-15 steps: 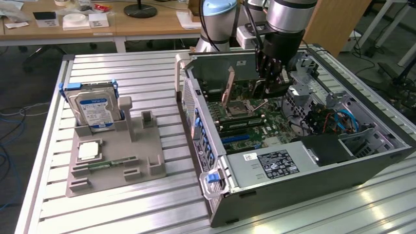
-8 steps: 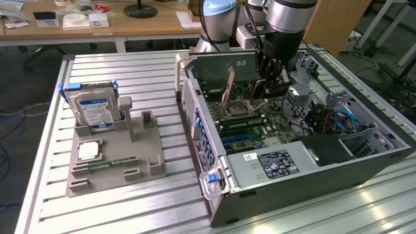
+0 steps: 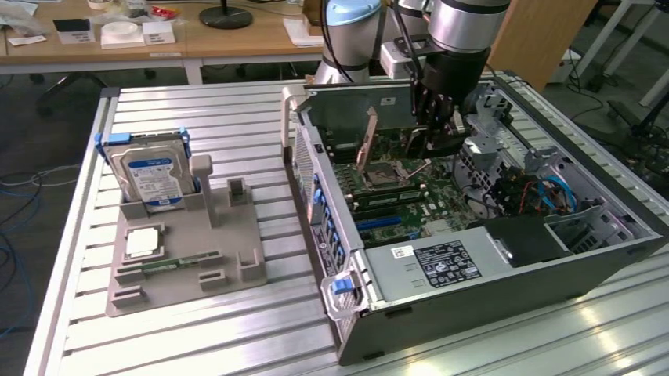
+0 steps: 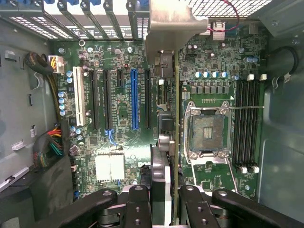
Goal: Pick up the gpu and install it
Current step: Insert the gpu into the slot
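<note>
Going from the exterior view's left: grey fixture tray point(image 3: 243, 268) on the ribbed aluminium table point(image 3: 209, 117) holds the hard drive point(image 3: 150, 180) upright, a small memory stick point(image 3: 184, 262) and a CPU chip lying flat, other slots bare. Right of it, the open PC case point(image 3: 585, 266) lies on its side, motherboard point(image 3: 389, 205) exposed. The gripper point(image 3: 437, 133) is down inside the case; in the wrist view the gripper point(image 4: 172, 197) has its fingers point(image 4: 159, 178) pinched on the gpu point(image 4: 176, 118), seen edge-on, its metal bracket point(image 4: 171, 28) toward the rear slot grille. The card hangs above the board between the expansion slots and the empty CPU socket point(image 4: 207, 133), to the socket side of the blue slot point(image 4: 134, 99); not seated as far as I can tell. Step in hand looks like install, pick done. Judgement: next move calls for lining the card edge with 1 slot and the bracket with the rear opening before pressing straight down. Room: wooden desks point(image 3: 157, 39) behind, cables on the floor.
</note>
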`<state>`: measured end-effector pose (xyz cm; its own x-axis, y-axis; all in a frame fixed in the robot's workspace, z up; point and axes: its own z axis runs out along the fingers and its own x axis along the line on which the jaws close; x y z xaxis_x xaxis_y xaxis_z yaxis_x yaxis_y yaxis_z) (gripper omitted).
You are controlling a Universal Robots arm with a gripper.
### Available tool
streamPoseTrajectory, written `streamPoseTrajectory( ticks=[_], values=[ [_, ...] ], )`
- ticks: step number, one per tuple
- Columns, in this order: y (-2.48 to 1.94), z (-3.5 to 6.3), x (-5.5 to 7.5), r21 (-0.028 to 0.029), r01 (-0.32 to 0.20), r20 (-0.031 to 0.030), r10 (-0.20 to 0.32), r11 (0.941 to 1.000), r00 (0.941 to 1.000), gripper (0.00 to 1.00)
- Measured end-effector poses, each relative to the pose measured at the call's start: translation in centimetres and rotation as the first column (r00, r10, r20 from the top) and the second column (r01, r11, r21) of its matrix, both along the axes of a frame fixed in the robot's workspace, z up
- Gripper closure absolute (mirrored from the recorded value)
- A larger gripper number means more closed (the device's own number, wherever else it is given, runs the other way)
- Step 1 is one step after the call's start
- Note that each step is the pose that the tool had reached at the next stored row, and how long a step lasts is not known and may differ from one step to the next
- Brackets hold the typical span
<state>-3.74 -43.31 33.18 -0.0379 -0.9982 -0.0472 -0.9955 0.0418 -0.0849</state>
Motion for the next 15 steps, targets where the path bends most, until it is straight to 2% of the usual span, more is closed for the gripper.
streamPoseTrajectory(
  ticks=[15],
  values=[
    [0.00, 0.00, 0.00, 0.0000, 0.000, 0.0000, 0.000, 1.0000, 1.0000, 0.72]
  ],
)
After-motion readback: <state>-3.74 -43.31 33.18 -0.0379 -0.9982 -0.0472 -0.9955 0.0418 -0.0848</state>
